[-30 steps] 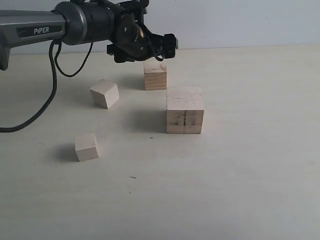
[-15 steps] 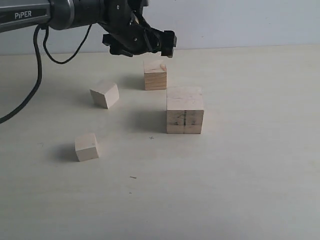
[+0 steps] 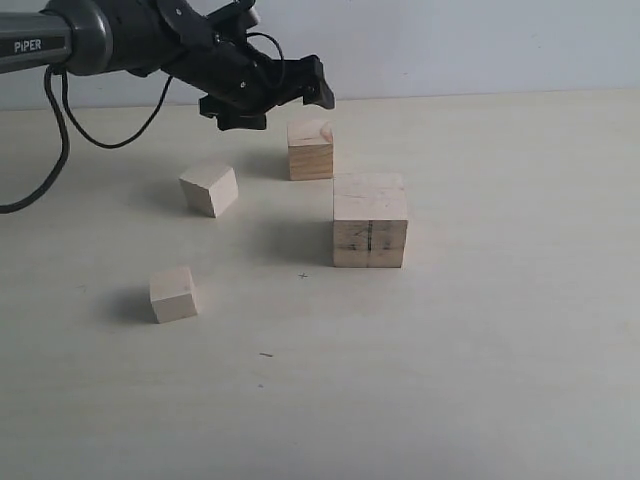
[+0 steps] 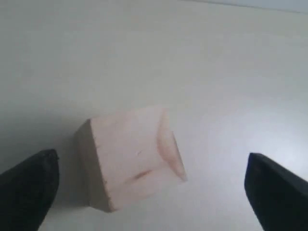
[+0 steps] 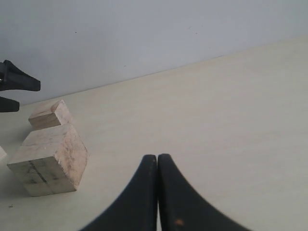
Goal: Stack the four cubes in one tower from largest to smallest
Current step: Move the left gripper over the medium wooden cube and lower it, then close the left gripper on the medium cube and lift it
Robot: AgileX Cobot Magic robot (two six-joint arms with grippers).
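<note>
My left tool [image 4: 151, 161] hangs wide apart, with the tan cube [image 3: 310, 150] just below it, ready to grab. It goes on the biggest cube [image 3: 370, 220]. My right tool [image 5: 157, 161] is pressed together, empty.

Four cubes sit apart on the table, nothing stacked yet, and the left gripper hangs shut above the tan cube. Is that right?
Not quite: the left gripper is open, not shut. The left wrist view shows its fingers spread wide on either side of the tan cube. The rest stands.
</note>
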